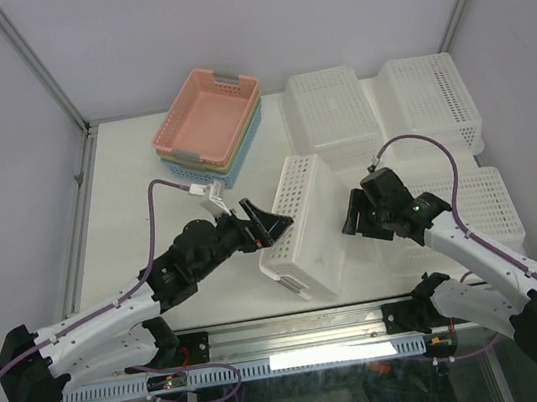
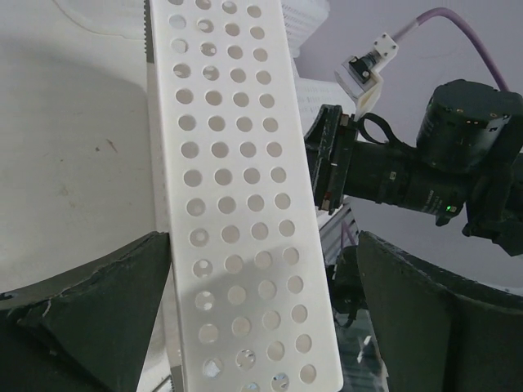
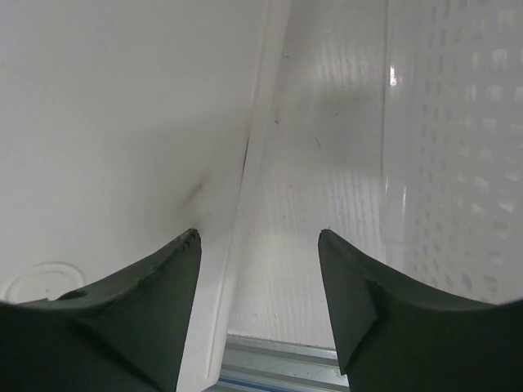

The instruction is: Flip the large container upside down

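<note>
Large container on its side between left claw and right claw (stacked baskets behind, leftward)

The top view is bright and evenly lit from above. Shadows under the arms on the white table are soft and faint, and a strip of glare burns white on the metal rail at bottom centre. In the left wrist view the perforated wall of the large container is crisp, while the dark fingers in the lower corners are soft. The right wrist view is washed out, with a specular streak at upper right.
</note>
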